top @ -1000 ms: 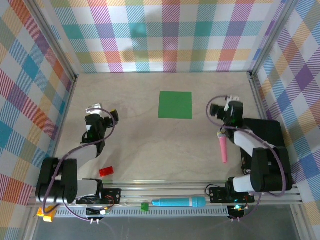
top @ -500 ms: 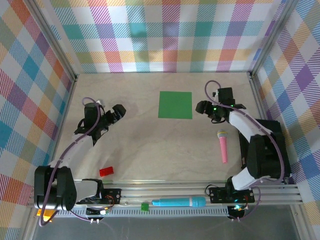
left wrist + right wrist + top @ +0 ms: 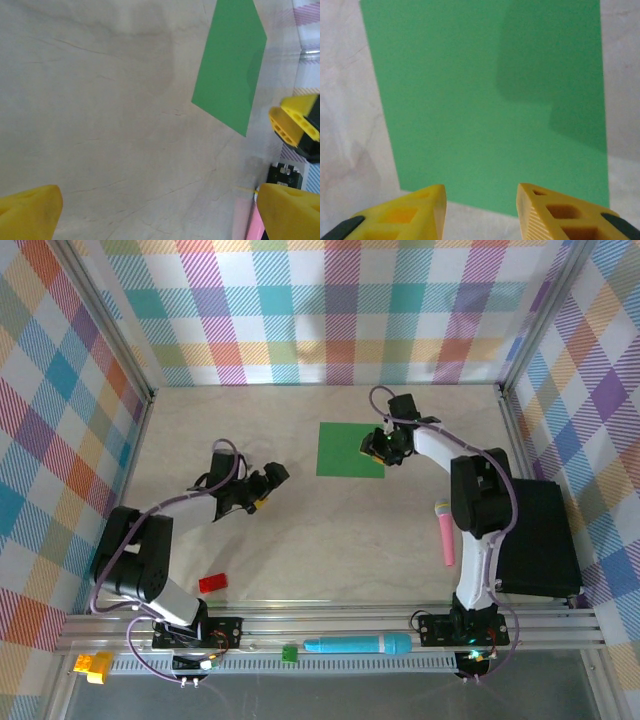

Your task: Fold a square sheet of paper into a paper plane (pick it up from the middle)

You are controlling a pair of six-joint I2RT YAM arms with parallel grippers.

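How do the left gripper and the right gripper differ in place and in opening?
The right gripper is at the right edge of the green paper; the left gripper is over bare table, apart from the paper on its right. The left fingers are spread wider than the right fingers. Both are open and empty.

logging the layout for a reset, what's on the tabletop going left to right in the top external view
small flat red plastic block → left gripper → square sheet of bright-green paper → pink cylindrical marker → black rectangular box
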